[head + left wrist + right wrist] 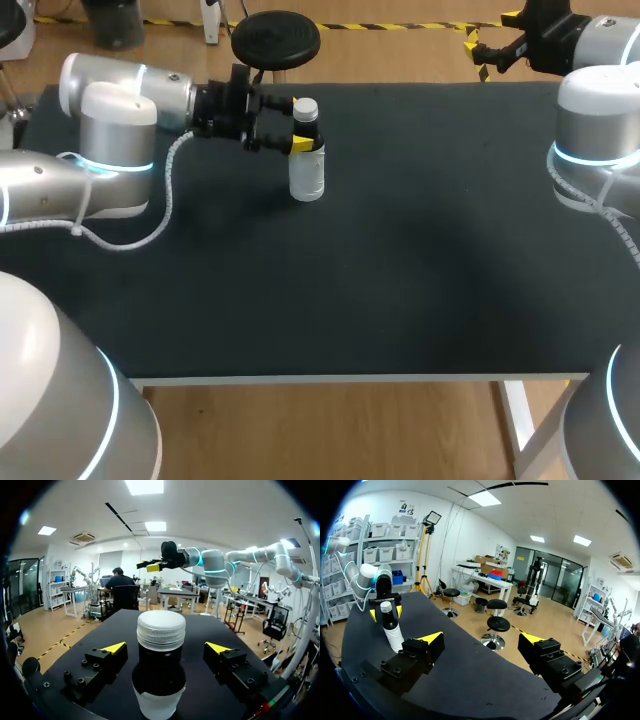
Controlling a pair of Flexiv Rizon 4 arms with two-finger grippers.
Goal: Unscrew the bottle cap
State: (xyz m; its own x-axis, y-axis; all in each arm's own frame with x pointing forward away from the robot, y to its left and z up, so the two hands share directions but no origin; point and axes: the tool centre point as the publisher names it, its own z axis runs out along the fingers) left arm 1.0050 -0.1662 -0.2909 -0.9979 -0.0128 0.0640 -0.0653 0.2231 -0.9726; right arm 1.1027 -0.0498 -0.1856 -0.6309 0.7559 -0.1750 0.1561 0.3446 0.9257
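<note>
A silver, round-jointed left arm (110, 140) comes in over the matte black, cloth-like table (400, 280). Its left gripper (296, 124) is spread wide around a small bottle (307, 172) that stands upright toward the table's far left. The bottle is cylindrical, clear and pale in its lower body and dark through the shoulder and neck, and it carries a white, finely ribbed screw cap (161, 628). From the left wrist, the black, bolted fingers (102, 662) with wedge-shaped yellow tips stand one on each side of the bottle, about level with the top of the neck. Bare tabletop shows in the gap on either side, and neither finger touches the bottle. Far to the right, the right gripper (490, 45) hangs at the end of the bulky silver right arm (595, 120), out past the table's back edge and well apart from the bottle. Its own wrist view shows the two fingers set wide apart — the bottle stands across the table, beyond and to one side of them.
</note>
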